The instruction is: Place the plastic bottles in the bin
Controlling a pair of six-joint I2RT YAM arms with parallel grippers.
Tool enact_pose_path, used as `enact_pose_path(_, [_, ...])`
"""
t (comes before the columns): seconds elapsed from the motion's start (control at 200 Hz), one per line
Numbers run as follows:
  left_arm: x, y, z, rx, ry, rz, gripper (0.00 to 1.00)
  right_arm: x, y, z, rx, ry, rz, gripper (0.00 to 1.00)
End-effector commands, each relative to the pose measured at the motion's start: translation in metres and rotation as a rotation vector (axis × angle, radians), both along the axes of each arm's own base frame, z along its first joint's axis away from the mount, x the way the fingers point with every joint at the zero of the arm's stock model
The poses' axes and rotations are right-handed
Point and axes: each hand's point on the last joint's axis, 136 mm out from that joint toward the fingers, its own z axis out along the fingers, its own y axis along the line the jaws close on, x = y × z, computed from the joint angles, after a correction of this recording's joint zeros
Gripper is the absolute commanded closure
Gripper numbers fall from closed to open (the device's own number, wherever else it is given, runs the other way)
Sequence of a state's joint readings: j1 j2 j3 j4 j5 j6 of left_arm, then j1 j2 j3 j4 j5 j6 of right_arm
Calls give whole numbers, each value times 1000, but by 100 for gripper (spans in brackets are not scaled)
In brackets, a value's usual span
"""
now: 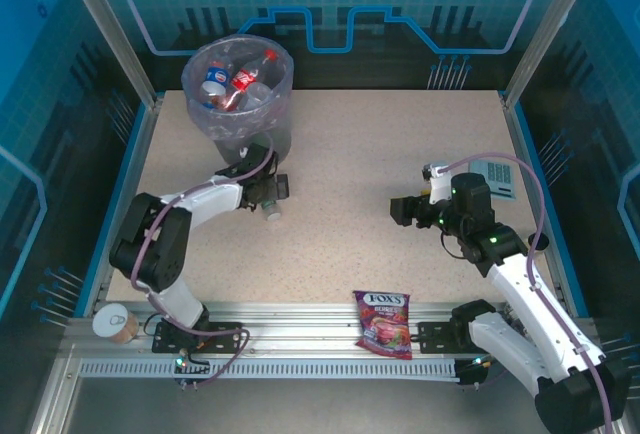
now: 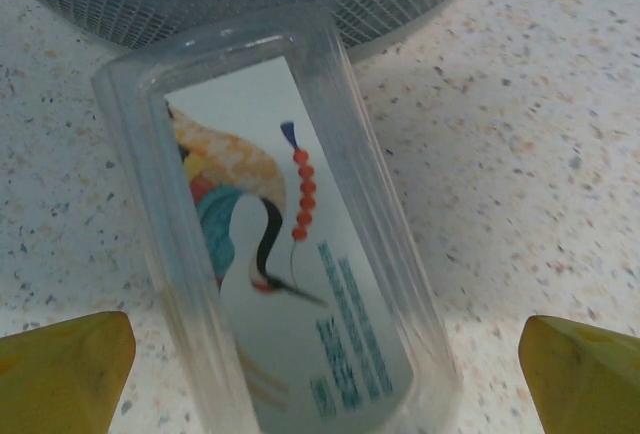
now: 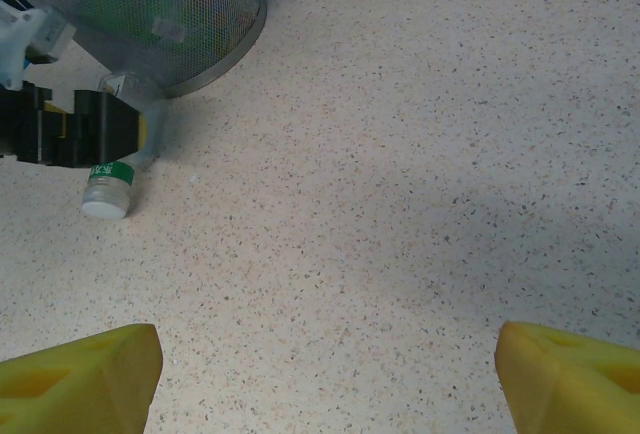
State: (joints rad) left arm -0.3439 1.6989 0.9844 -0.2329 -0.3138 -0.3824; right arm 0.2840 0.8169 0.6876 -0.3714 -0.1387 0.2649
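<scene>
Overhead, the round grey mesh bin with its lilac liner (image 1: 212, 122) holds several plastic bottles (image 1: 240, 79); the left gripper (image 1: 268, 194) hangs low at its foot, presumably to pick up the clear pale-labelled bottle (image 1: 272, 212) lying there. Left wrist: yellow fingertips (image 2: 60, 369) stand wide either side of that bottle, not touching it. Its cap end is cut off. Right wrist: the right gripper (image 3: 320, 374) is spread wide and empty over the speckled table (image 3: 420, 154).
</scene>
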Motion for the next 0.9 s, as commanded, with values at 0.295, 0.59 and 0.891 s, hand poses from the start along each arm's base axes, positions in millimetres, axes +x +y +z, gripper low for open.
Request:
enact_pose_path(0.295, [2, 5, 0, 37, -32, 81, 28, 0, -7, -1, -6, 1, -26, 13])
enact_pose_path(0.59, [-11, 6, 15, 41, -54, 64, 38, 1, -6, -3, -12, 10, -18, 13])
enact_pose_path(0.891, [-29, 5, 38, 47, -71, 25, 44, 3, -5, -2, -11, 9, -13, 13])
